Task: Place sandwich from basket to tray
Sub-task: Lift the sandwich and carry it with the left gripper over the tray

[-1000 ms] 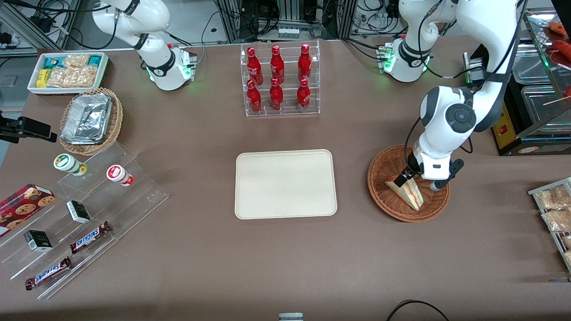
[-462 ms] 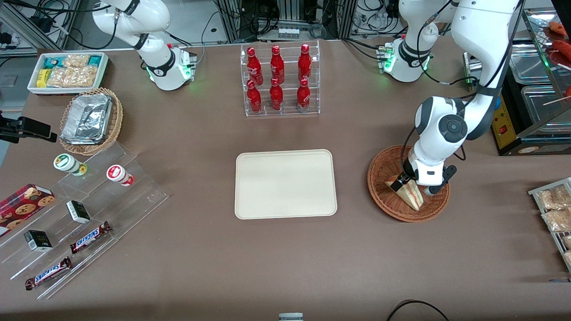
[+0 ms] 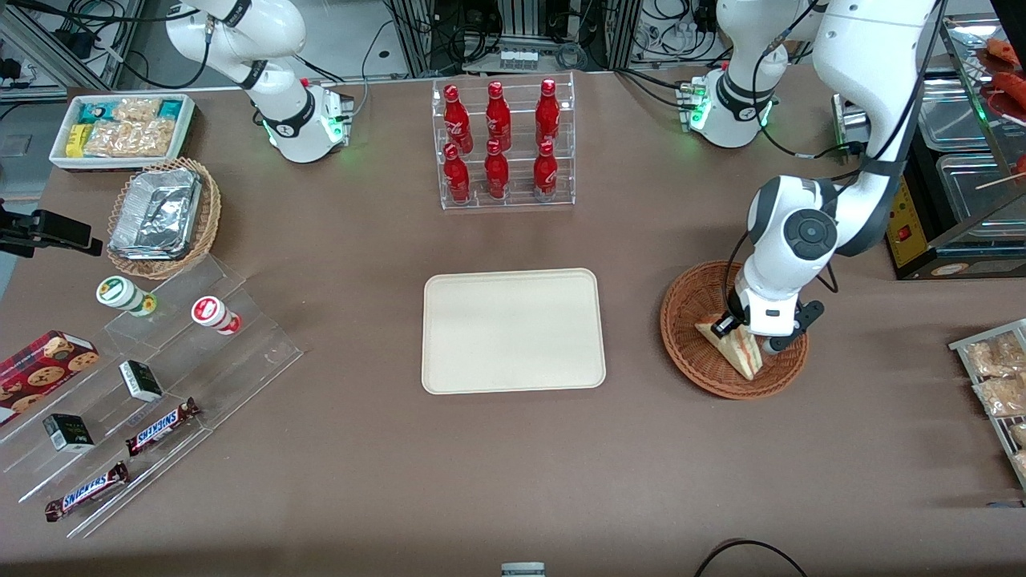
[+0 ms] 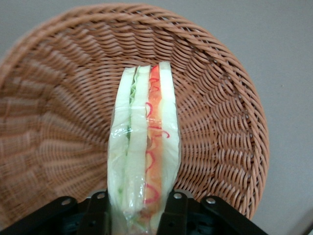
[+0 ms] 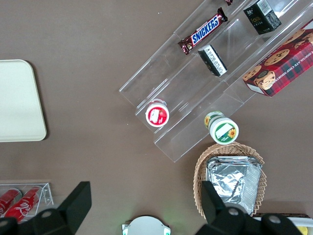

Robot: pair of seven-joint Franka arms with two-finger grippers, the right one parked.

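Note:
The sandwich (image 3: 742, 353) is a wrapped white-bread wedge with green and red filling, and it lies in the round reddish-brown wicker basket (image 3: 687, 308) toward the working arm's end of the table. My gripper (image 3: 746, 336) is down inside the basket, shut on the sandwich. In the left wrist view the sandwich (image 4: 144, 142) stands on edge between the two black fingers (image 4: 98, 213), which press its wrapped sides over the basket's weave (image 4: 220, 122). The cream tray (image 3: 513, 330) lies flat at the table's middle, beside the basket, with nothing on it.
A clear rack of red bottles (image 3: 502, 144) stands farther from the front camera than the tray. A clear stepped stand with snack bars (image 3: 152, 377), a foil-container basket (image 3: 163, 216) and a white snack bin (image 3: 122, 130) sit toward the parked arm's end. A rack of packets (image 3: 998, 385) is near the basket.
The gripper has come down deeper into the basket and its fingers have narrowed from wide apart to pressing the sandwich's sides. The sandwich has barely shifted.

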